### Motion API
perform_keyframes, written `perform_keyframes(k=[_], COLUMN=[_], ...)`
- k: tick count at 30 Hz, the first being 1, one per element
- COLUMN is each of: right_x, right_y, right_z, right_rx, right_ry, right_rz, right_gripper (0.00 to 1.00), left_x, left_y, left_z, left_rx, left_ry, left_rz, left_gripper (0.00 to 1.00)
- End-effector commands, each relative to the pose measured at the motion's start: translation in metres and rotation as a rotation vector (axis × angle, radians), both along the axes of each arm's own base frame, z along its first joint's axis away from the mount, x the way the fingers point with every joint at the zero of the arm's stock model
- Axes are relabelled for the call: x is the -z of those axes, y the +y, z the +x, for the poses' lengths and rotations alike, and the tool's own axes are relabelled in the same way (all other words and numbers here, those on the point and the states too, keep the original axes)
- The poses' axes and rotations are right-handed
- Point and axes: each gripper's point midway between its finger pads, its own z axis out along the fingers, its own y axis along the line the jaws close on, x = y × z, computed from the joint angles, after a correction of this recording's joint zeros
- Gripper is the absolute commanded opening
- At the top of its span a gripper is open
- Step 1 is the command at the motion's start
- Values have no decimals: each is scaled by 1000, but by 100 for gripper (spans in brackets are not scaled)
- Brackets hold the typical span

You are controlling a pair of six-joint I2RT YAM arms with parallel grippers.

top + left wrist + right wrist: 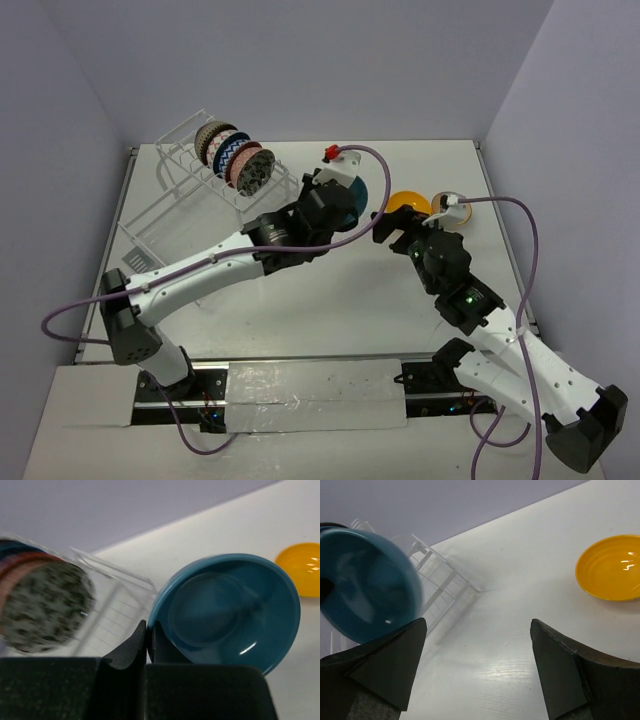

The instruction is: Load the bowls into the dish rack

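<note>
White counter [330, 310]. Left gripper [148, 630] pinching teal bowl [225, 610] rim, dish rack [165, 205] at 9 o'clock; right gripper [477, 625] spread. Rigid, slippery, breakable.

1. Bright, even light from above; the white table [330, 310] carries only soft, faint shadows.
2. Small glare spots sit on the yellow bowl [609, 568], the teal bowl [225, 612] and the table in the right wrist view.
3. In the left wrist view the patterned bowls [45, 605] and dish rack [120, 605] are blurred.
</note>
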Motion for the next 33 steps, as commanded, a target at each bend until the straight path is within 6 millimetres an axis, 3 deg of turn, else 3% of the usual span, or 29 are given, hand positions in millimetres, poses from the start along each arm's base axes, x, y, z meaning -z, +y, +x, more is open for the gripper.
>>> perform_keyframes(k=[1,8,9,12,15,21,24,27,33], right_x=[-3,18,21,28,34,38,44,50,56], right_y=[-6,-13,-12,-5,-1,-1,-2,-3,-5], right_z=[-6,-13,-13,-13,-12,-12,-14,-16,-16], right_rx=[0,8,2,-31,-50,-51,-54,-56,-49], right_ry=[-24,5,12,32,49,54,67,83,88], right_rz=[-21,-39,-43,-58,-75,-85,-95,-113,-121], right_gripper=[92,98,99,100,100,100,100,100,100], left_x=[-88,-166,-173,-197,-210,-207,-201,-182,-146], left_y=[57,159,182,226,255,304,313,311,314], left_z=[0,28,40,57,72,103,123,144,169], left_rx=[-90,-231,-267,-328,-348,-398,-398,-366,-341], left_ry=[-226,-400,-407,-437,-441,-415,-413,-372,-316], left_rz=[51,218,252,333,424,590,618,646,682], left_gripper=[0,0,0,0,0,0,0,0,0])
